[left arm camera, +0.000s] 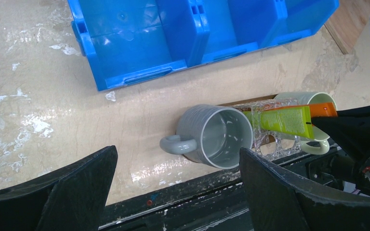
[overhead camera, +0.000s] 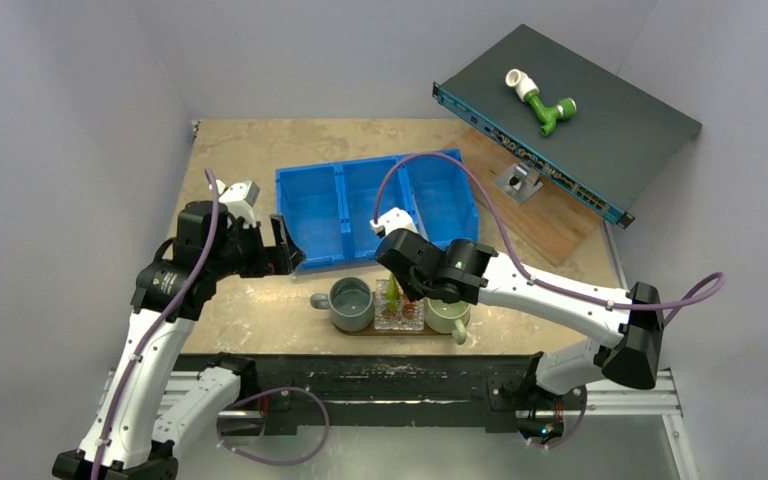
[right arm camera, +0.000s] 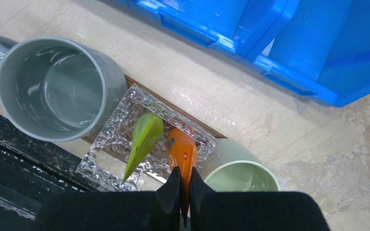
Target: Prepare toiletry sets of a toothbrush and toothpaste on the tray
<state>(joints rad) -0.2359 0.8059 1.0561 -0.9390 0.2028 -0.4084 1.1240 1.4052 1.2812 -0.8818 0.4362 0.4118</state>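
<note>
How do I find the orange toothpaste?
Find the big blue bin; just nearer the arms stand a gray mug and a pale green mug. The bumpy glass dish between them holds two tubes. The orange tube is pinched in the right claw; the green tube beside it is not.

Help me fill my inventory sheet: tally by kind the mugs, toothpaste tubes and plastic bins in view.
Mugs: 2, grey mug and pale green mug
Toothpaste tubes: 2, green tube and orange tube
Bins: 1, blue bin
Total: 5
</note>
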